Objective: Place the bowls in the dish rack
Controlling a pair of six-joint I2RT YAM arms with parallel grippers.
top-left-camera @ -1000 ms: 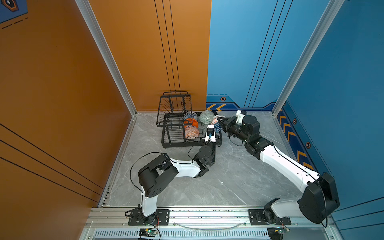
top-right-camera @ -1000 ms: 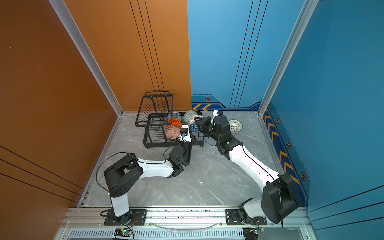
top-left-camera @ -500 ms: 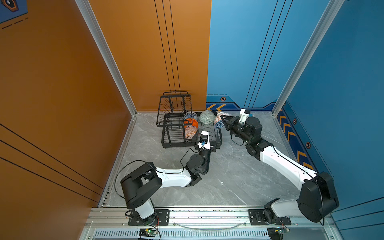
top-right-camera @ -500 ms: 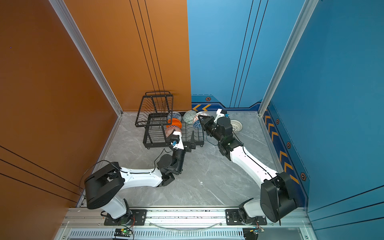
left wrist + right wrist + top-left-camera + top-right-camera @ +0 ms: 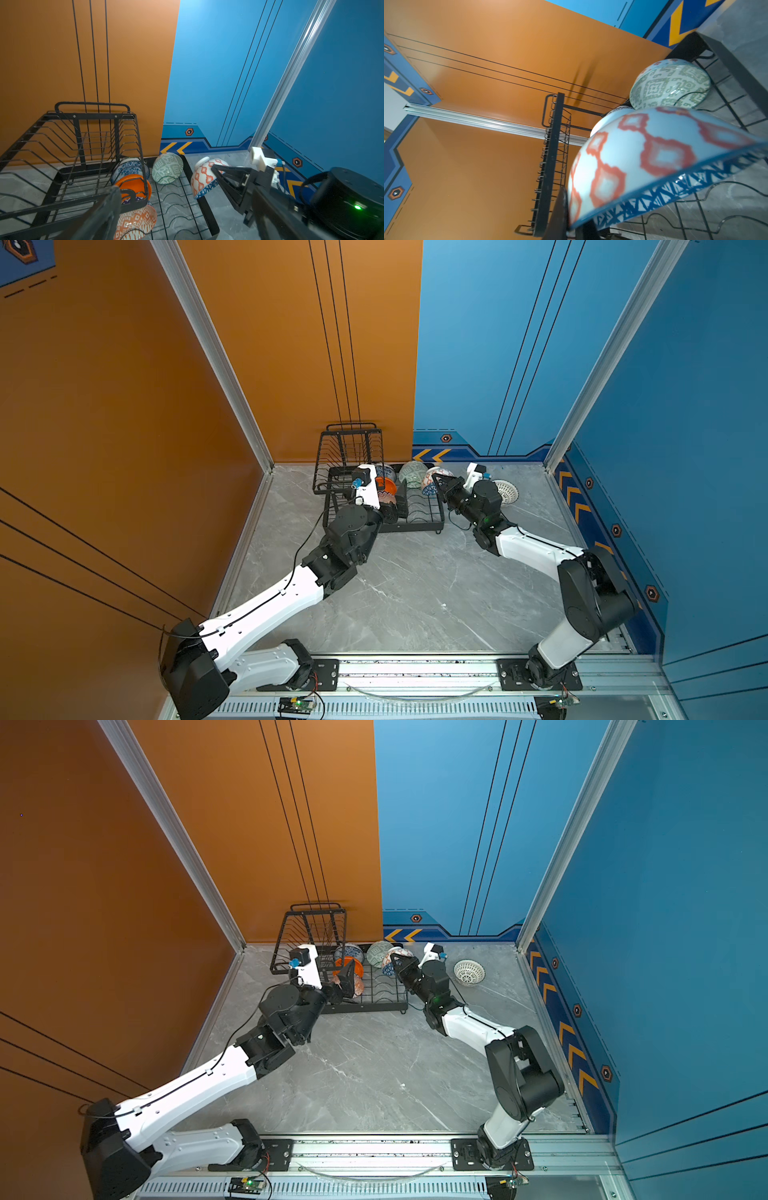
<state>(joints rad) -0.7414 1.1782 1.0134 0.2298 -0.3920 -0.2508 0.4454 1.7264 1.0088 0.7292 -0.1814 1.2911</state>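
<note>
The black wire dish rack (image 5: 419,512) (image 5: 311,928) (image 5: 62,145) stands by the back wall. On edge in its lower tray are a blue-white floral bowl (image 5: 128,168), an orange bowl (image 5: 133,185) (image 5: 384,485), an orange-white geometric bowl (image 5: 137,220) (image 5: 358,986) and a pale green bowl (image 5: 167,168) (image 5: 411,475) (image 5: 670,85). My left gripper (image 5: 390,506) (image 5: 187,193) is open beside the geometric bowl, holding nothing. My right gripper (image 5: 440,485) (image 5: 571,226) is shut on the rim of a blue-triangle-edged bowl (image 5: 430,483) (image 5: 205,178) (image 5: 654,158), tilted over the rack's right edge.
A white lattice bowl (image 5: 506,491) (image 5: 468,972) lies on the grey floor to the right of the right arm. Orange and blue walls close in behind the rack. The rack's raised basket (image 5: 351,452) holds nothing.
My left gripper has opened wide, and its arm has stretched out and shifted left along the rack. The right gripper has held its bowl in nearly the same place.
</note>
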